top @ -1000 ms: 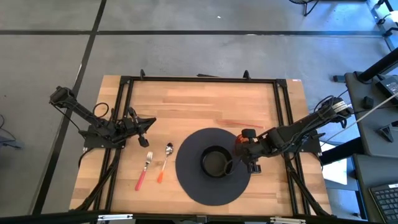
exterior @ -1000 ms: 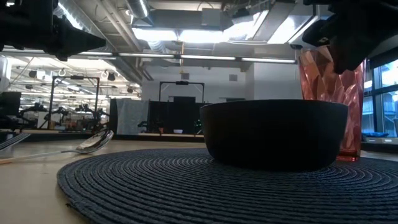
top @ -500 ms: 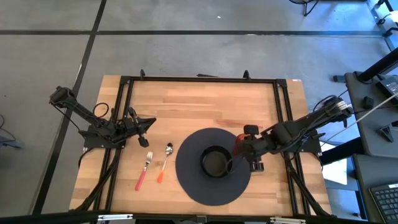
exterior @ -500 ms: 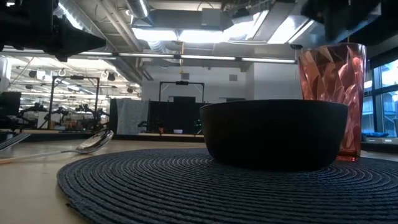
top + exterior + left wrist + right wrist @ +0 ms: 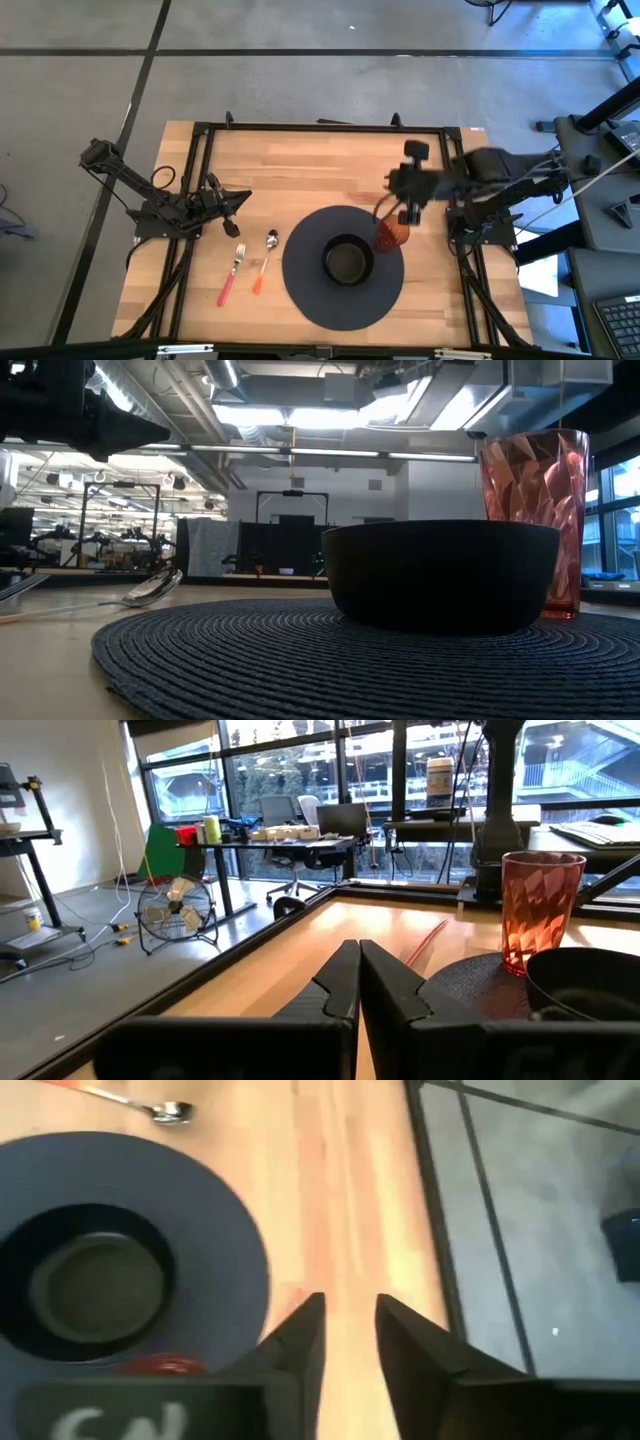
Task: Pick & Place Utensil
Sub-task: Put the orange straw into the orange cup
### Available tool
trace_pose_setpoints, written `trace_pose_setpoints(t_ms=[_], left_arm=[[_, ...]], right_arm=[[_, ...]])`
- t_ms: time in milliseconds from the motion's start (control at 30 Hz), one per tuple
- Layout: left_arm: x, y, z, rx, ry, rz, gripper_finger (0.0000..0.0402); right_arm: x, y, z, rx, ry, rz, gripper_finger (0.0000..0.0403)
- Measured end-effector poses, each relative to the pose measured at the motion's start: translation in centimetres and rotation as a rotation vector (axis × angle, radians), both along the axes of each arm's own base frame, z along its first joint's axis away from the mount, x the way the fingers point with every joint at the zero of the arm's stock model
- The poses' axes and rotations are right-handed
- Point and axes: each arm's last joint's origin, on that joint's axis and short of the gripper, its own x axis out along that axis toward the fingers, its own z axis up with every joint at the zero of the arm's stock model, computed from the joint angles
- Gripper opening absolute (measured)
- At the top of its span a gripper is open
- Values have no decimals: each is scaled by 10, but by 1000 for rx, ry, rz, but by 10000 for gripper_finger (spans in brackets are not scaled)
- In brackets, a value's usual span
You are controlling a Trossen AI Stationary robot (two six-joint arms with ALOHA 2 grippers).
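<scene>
While empty above the table, right claw (image 5: 411, 182) far from spoon (image 5: 266, 257).

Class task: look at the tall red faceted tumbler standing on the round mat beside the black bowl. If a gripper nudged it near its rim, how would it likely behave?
The tall red faceted tumbler stands upright and narrow, so a push near the rim would probably tip it rather than slide it. It looks see-through and empty, so likely light. The woven round dark mat may grip its base, adding to that tipping tendency.
</scene>
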Motion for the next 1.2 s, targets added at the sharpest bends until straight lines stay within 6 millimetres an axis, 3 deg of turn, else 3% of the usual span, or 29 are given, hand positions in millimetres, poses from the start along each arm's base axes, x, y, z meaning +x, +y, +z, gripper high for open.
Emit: trace_pose_setpoints(t_ms=[100, 167, 300, 400, 600, 733, 967, 1200], left_arm=[[0, 0, 0, 0, 0, 0, 3], [0, 0, 0, 0, 0, 0, 3], [0, 0, -1, 5, 10, -1, 3], [0, 0, -1, 8, 14, -1, 3], [0, 0, -1, -1, 10, 8, 3], [0, 0, -1, -3, 9, 9, 3], [0, 0, -1, -3, 9, 9, 3], [0, 0, -2, 0, 12, 10, 3]], right_arm=[[1, -13, -1, 34, -27, 99, 49], [0, -18, -3, 81, -138, 207, 17], [-14, -32, -11, 160, -372, 356, 11], [-30, -47, -28, 166, -449, 346, 7], [-54, -81, -64, 239, -513, 167, 4], [-59, -98, -92, 342, -460, 85, 3], [-80, -132, -133, 496, -168, -301, 2], [-87, -142, -166, 662, 151, -499, 4]])
